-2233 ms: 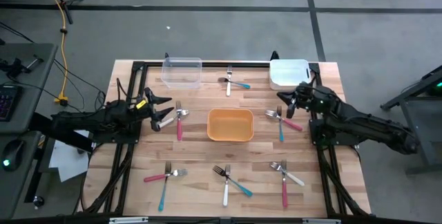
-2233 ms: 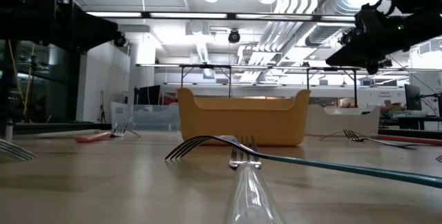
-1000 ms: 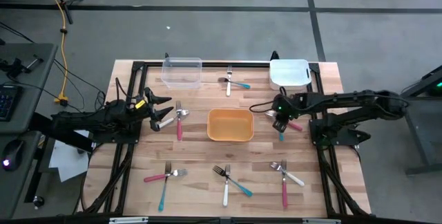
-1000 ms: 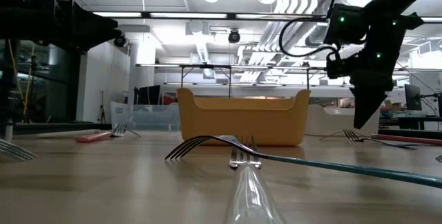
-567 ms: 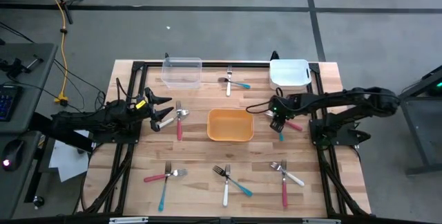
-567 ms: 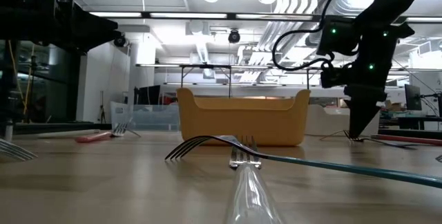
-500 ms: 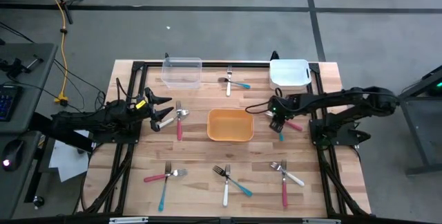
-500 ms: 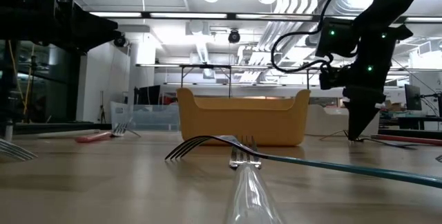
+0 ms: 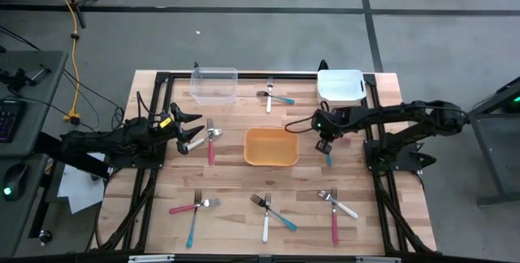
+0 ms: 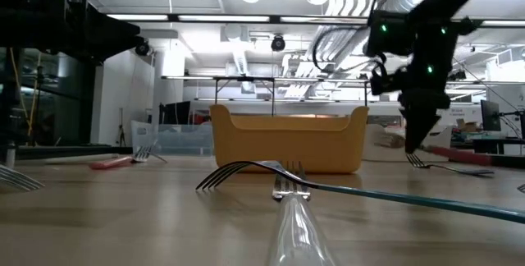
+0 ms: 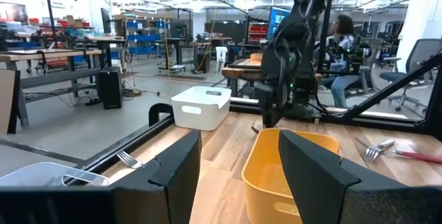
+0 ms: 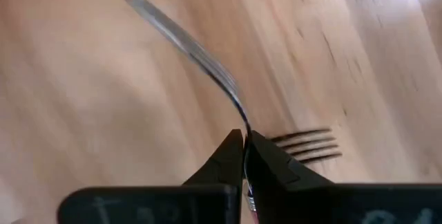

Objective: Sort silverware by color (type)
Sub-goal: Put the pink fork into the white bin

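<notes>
Several forks lie in pairs around the table. My right gripper (image 9: 325,141) (image 10: 408,149) points steeply down just right of the orange bin (image 9: 270,147) and is shut on the pink-handled fork (image 10: 459,153). The teal-handled fork (image 9: 329,159) lies beside it, tines (image 12: 311,148) flat on the wood. My left gripper (image 9: 193,135) (image 11: 238,156) waits open at the table's left, level, facing the bin, near another fork pair (image 9: 210,141). My right gripper pinches the fork's thin metal neck (image 12: 243,128) between its two fingertips, coming from above and pointing steeply down. The silver tined end (image 12: 179,44) juts out beyond the fingers. The pink handle (image 10: 461,153) slants out behind; whether it is clear of the table I cannot tell.
A clear container (image 9: 214,84) and a white container (image 9: 340,86) stand at the far edge, with a fork pair (image 9: 273,97) between them. More fork pairs lie near the front edge at left (image 9: 193,208), middle (image 9: 268,209) and right (image 9: 335,206).
My right gripper has come down onto the fork pair beside the orange bin, shifted a little toward the bin and taken hold of the pink-handled fork. That fork's handle has moved from where it lay; the teal-handled fork has stayed put.
</notes>
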Available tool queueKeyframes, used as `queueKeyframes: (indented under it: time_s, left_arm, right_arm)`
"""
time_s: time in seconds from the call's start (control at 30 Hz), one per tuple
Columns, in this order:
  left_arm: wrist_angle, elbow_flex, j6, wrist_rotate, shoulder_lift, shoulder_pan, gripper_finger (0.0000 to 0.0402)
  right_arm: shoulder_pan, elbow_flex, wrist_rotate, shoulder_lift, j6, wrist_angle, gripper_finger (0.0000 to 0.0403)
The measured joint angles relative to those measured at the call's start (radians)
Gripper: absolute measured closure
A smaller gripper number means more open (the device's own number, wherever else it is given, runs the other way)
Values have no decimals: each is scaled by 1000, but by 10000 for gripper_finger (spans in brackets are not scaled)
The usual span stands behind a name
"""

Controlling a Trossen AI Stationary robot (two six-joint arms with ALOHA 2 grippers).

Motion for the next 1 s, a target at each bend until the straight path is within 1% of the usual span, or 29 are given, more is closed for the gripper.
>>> queueKeyframes:
  time_s: [0.1,0.27,0.33,0.4,0.5,0.63,0.77,0.83,1.0]
  left_arm:
    - [1,0,0,-3,0,0,215]
    - [1,0,0,-3,0,0,215]
    - [0,0,0,-3,0,0,215]
    - [0,0,1,-3,0,0,215]
    - [1,0,34,-3,0,0,215]
    - [1,0,42,-3,0,0,215]
    - [11,0,52,-3,0,0,215]
    - [16,0,53,-3,0,0,215]
    - [17,0,37,-3,0,0,215]
  right_arm:
    - [-3,66,14,-1,-39,-79,395]
    - [-60,222,181,-1,-112,-220,396]
    - [-107,291,251,-2,-158,-250,398]
    - [-170,345,283,-2,-209,-263,398]
    - [-291,395,264,-2,-298,-239,397]
    - [-468,396,200,0,-410,-162,397]
    - [-623,379,90,33,-470,-95,397]
    - [-674,378,47,70,-492,-67,396]
    - [-744,378,38,178,-519,-33,396]
